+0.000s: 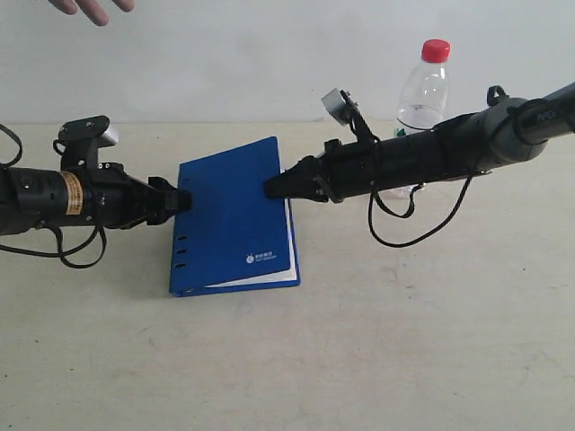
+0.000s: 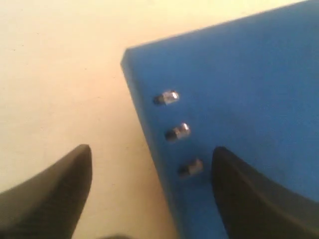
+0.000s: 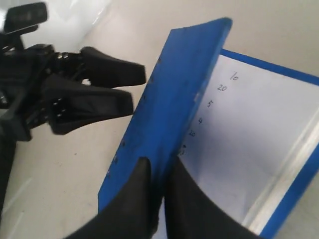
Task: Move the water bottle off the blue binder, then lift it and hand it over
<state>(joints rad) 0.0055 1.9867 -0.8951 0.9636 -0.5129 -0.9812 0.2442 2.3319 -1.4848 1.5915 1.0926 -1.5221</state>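
Observation:
The blue binder [image 1: 229, 215] lies on the table between both arms. My right gripper [image 1: 269, 189] is shut on the free edge of its cover [image 3: 184, 89], which stands raised above the white pages [image 3: 249, 129]; the gripper [image 3: 159, 167] pinches that cover. My left gripper [image 1: 184, 199] is open at the spine edge. In the left wrist view it [image 2: 150, 151] has one finger over the binder [image 2: 239, 89] and the other over the table. The water bottle [image 1: 424, 85], clear with a red cap, stands upright off the binder, behind my right arm.
A person's fingers [image 1: 94, 7] show at the top left edge of the exterior view. A black cable loop [image 1: 413, 229] hangs under my right arm. The beige table [image 1: 359, 359] stretches toward the front.

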